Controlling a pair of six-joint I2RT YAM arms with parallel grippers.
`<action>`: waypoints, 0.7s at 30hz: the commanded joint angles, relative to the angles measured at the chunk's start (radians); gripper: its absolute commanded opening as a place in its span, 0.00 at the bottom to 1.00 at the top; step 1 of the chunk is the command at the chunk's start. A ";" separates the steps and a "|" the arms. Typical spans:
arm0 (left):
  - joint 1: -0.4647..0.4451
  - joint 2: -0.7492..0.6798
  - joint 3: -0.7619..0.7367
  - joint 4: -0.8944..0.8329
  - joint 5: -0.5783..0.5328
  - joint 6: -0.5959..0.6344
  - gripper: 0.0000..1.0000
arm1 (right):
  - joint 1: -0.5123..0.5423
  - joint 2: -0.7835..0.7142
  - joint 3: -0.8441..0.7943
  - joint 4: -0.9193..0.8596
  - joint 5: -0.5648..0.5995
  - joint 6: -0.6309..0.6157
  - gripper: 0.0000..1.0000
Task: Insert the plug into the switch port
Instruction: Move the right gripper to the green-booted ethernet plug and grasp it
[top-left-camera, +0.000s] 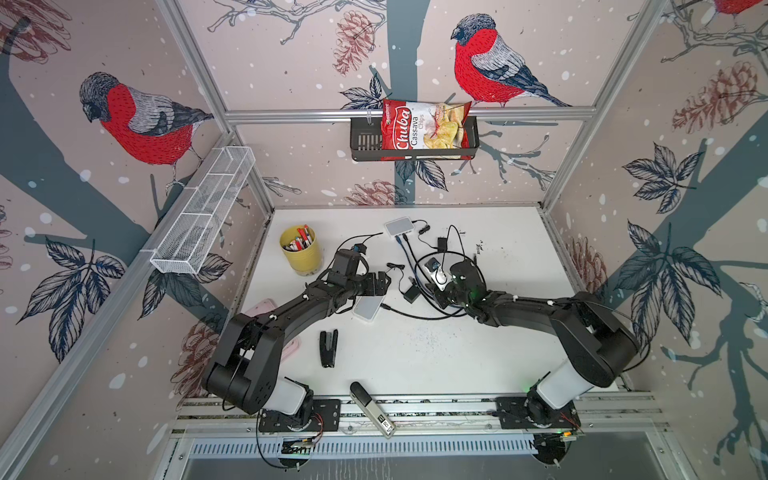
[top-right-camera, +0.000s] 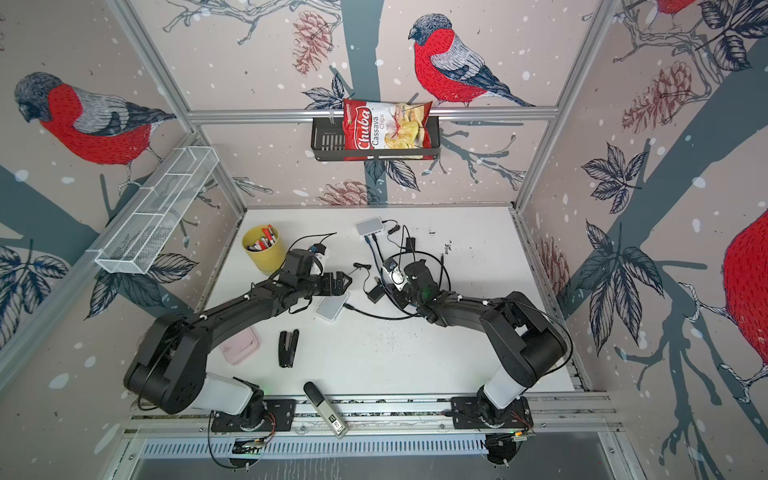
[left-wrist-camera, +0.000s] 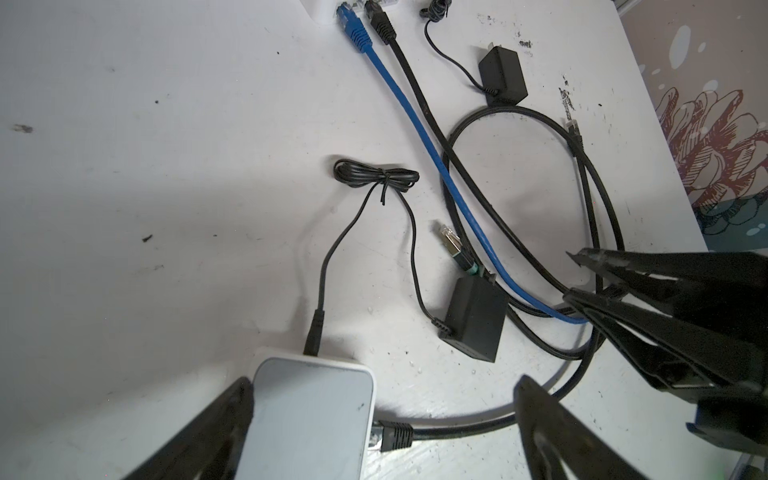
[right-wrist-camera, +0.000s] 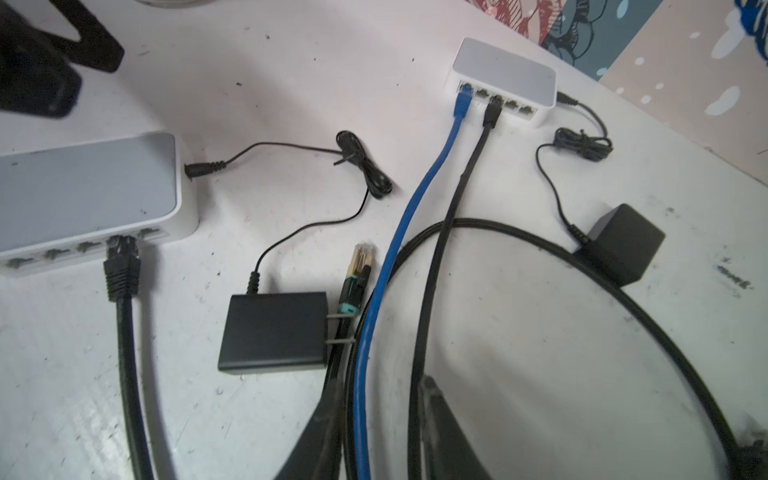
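Left pincer (left-wrist-camera: 382, 386): spread wide over the near switch (left-wrist-camera: 307, 419), well clear of it.
Right pincer (right-wrist-camera: 376, 395): narrow, straddling the blue cable (right-wrist-camera: 399, 232) and black leads; grip unclear.
Plug (right-wrist-camera: 359, 266): gold tip, teal collar, loose between the black adapter (right-wrist-camera: 274, 332) and the blue cable, right of the near switch.
Table (top-left-camera: 457, 361): white, scuffed, bare toward the near edge.
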 joint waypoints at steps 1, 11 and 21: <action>0.000 0.003 -0.002 0.031 0.019 0.016 0.96 | 0.008 -0.017 -0.026 -0.018 -0.042 0.029 0.31; 0.001 0.008 -0.005 0.042 0.031 0.014 0.96 | 0.032 0.001 -0.064 -0.024 -0.051 0.075 0.28; 0.001 -0.011 -0.025 0.078 0.049 0.009 0.96 | 0.034 0.096 -0.045 0.011 -0.026 0.093 0.27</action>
